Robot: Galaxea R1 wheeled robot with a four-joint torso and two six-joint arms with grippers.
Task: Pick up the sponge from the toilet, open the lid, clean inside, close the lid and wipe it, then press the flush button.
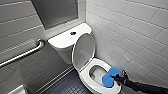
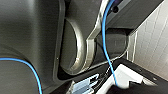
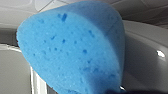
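The white toilet (image 1: 63, 41) stands in the corner with its lid (image 1: 83, 51) raised and leaning back against the tank. The ring seat (image 1: 86, 77) is down around the open bowl (image 1: 96, 72). My right gripper (image 1: 115, 78) comes in from the lower right, shut on the bright blue sponge (image 1: 110, 77), which hangs over the bowl's right rim. In the right wrist view the sponge (image 3: 72, 50) looms large against the white ceramic. The dark flush button (image 1: 73, 33) sits on the tank's flat top.
A metal grab bar (image 1: 22, 55) runs along the tiled wall on the left. White tiled walls close in behind and to the right of the toilet. The floor (image 1: 67, 86) beside the bowl is dark tile. A white object's corner (image 1: 18, 90) shows at the bottom left.
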